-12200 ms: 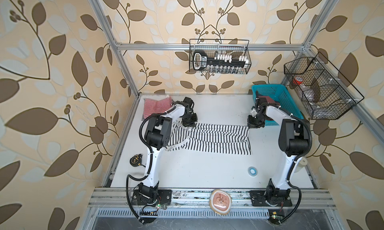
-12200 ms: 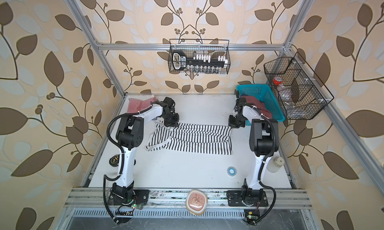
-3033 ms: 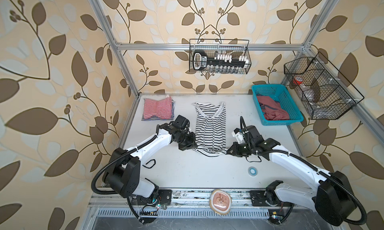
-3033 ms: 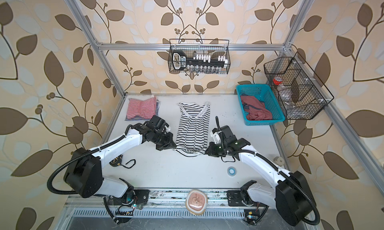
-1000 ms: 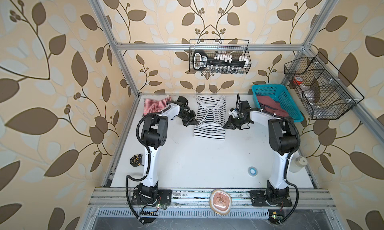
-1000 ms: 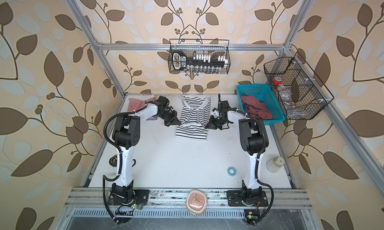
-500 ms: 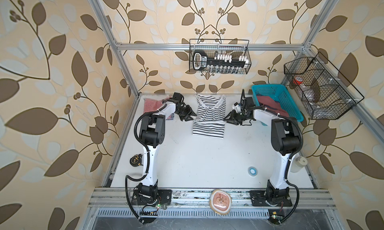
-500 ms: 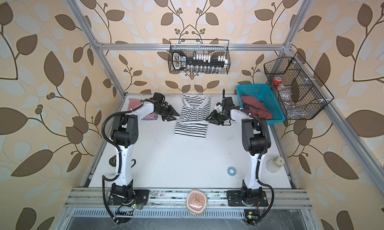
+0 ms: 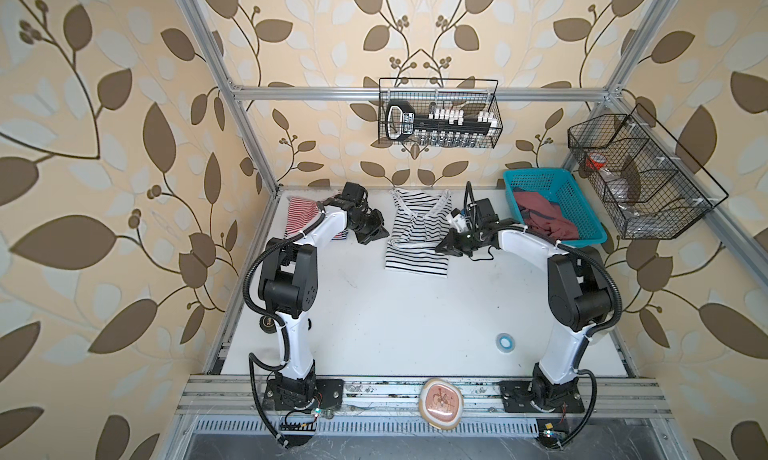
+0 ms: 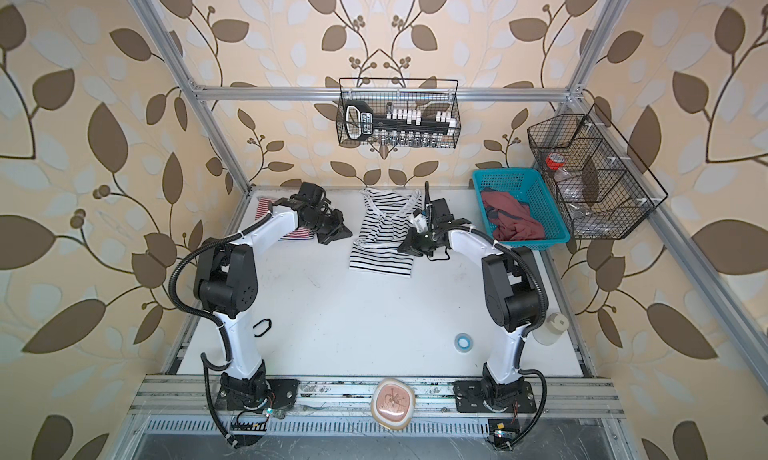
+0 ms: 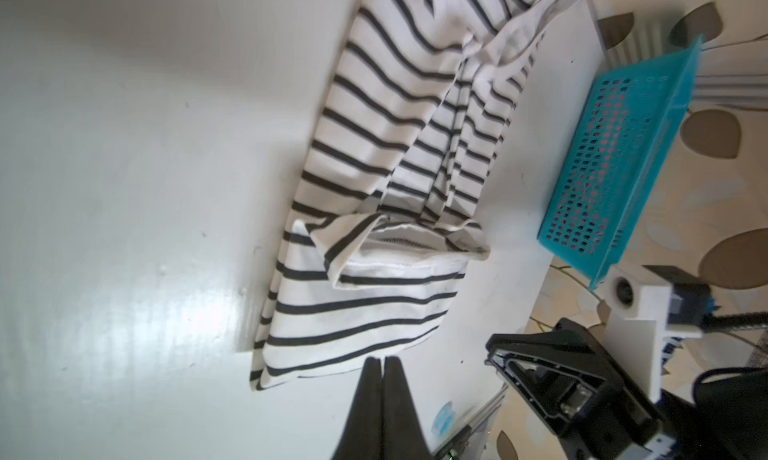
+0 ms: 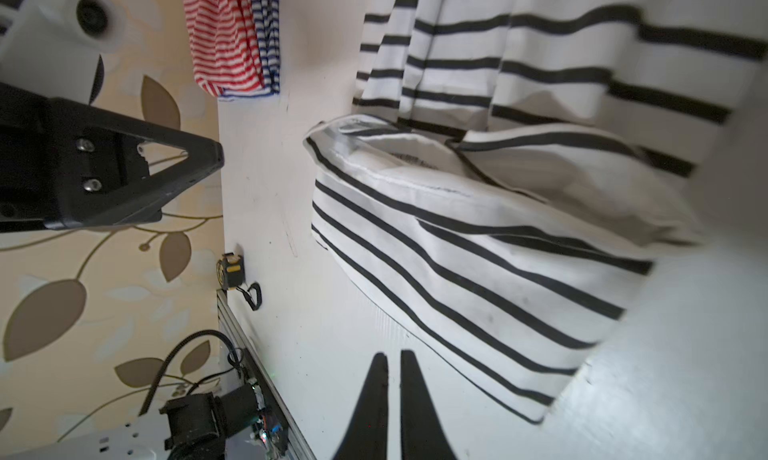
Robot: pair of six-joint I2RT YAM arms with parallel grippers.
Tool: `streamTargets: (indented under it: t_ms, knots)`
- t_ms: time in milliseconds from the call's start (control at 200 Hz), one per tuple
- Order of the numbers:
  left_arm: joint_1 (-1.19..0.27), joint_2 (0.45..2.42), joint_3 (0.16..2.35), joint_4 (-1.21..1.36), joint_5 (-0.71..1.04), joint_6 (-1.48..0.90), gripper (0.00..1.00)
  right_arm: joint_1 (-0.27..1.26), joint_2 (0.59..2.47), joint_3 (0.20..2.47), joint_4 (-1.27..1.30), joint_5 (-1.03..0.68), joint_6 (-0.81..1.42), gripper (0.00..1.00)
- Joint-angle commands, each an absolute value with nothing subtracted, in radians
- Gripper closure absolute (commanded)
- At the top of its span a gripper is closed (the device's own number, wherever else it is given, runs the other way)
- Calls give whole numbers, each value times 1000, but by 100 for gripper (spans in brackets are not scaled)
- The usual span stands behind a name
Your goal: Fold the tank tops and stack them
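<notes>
Black-and-white striped tank top (image 9: 417, 238) upper centre of frame on bench (image 9: 415, 312), half folded, hem doubled up. Flanked by left end effector (image 9: 380, 233) and right end effector (image 9: 442, 248), both closed, empty; likely staged for next fold.

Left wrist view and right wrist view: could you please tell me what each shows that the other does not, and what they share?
Only the left wrist view shows the teal basket, with reddish cloth visible through its holes. Only the right wrist view shows the folded red-and-white striped tank top and the tape measure at the table's edge. Both show the black-and-white striped tank top, one end folded over, lying on the white table. Each also shows its own hand shut and empty: left hand, right hand.
</notes>
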State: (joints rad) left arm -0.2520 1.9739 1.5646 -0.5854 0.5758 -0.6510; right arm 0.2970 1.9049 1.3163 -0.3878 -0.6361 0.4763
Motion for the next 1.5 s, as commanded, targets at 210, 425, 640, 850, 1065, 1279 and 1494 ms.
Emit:
streamTargets:
  t_ms: [210, 425, 640, 850, 1065, 1279, 1494]
  knots:
    - [-327, 2083, 1627, -689, 603, -571, 100, 347, 2097, 1463, -417, -656, 471, 97]
    - [-333, 2125, 1639, -703, 608, -555, 100, 324, 2184, 1526, -386, -662, 503, 97]
    - [-333, 2145, 1589, -692, 608, -549, 100, 281, 2251, 1582, -331, -663, 554, 97]
    - [-333, 2143, 1549, -689, 600, -542, 100, 256, 2300, 1647, -261, -681, 625, 98]
    - [-337, 2143, 1527, -689, 601, -535, 100, 237, 2343, 1699, -198, -689, 691, 98]
    - [-351, 2110, 1440, -676, 594, -534, 100, 224, 2241, 1639, -240, -645, 641, 96]
    - [-369, 2085, 1367, -644, 597, -552, 100, 276, 2013, 1386, -232, -564, 565, 87]
